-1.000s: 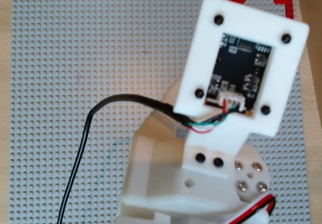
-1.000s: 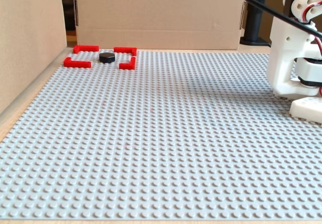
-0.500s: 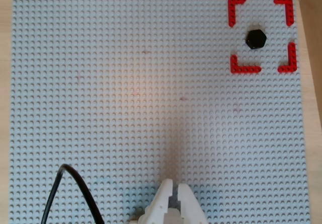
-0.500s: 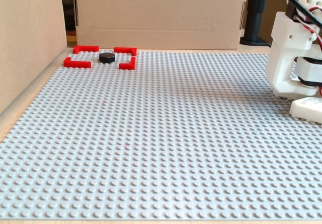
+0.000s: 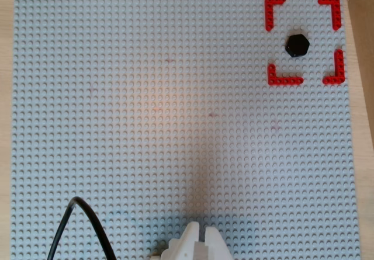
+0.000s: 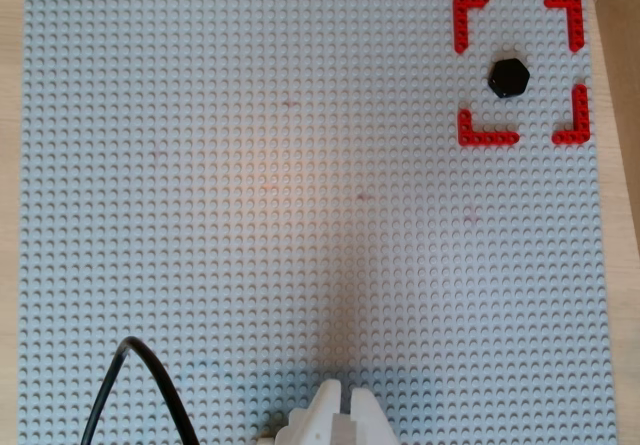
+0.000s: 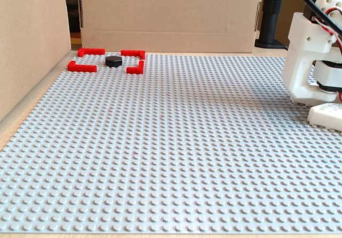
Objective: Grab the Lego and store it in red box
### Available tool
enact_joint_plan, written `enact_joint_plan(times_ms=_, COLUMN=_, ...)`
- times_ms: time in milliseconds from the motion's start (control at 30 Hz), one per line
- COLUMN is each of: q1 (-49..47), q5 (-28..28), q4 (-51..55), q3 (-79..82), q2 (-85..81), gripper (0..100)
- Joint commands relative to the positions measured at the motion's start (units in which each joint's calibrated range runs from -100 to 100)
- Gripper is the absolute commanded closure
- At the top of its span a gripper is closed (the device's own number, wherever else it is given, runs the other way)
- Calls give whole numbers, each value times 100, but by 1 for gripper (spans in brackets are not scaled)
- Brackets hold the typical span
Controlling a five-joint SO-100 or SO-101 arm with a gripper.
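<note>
The Lego (image 5: 297, 45) is a small glossy black hexagonal piece. It lies flat inside the red box (image 5: 284, 80), a square of four thin red corner brackets at the top right of the baseplate in both overhead views (image 6: 508, 77). In the fixed view the Lego (image 7: 113, 61) and red box (image 7: 82, 67) sit at the far left. My white gripper (image 5: 200, 232) is at the bottom edge, far from both. Its two tips stand together with only a thin slit between them and hold nothing. The arm (image 7: 307, 61) stands at the right of the fixed view.
A grey studded baseplate (image 5: 146, 125) covers the table. A black cable (image 5: 82, 213) loops at the bottom left. Cardboard walls stand behind the plate (image 7: 171, 13) and along its left side (image 7: 26, 40) in the fixed view.
</note>
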Motion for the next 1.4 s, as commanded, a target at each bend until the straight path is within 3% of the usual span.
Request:
enact_joint_plan(times_ms=0, q1=2, q5=14, q4=26, q3=105, q2=-51, gripper=98)
enact_joint_plan(times_ms=300, q1=9, q5=20, q4=8, q3=496, q2=-51, gripper=98)
enact_joint_plan(times_ms=467, q1=9, q5=20, q4=35, q3=-86, q2=-51, gripper=98)
enact_joint_plan(times_ms=700, q1=-13, q5=4, q4=1052, q3=-1395, q2=-59, gripper=98)
enact_joint_plan(times_ms=1367, q1=2, q5=4, q4=1044, q3=-1504, q2=-59, gripper=98)
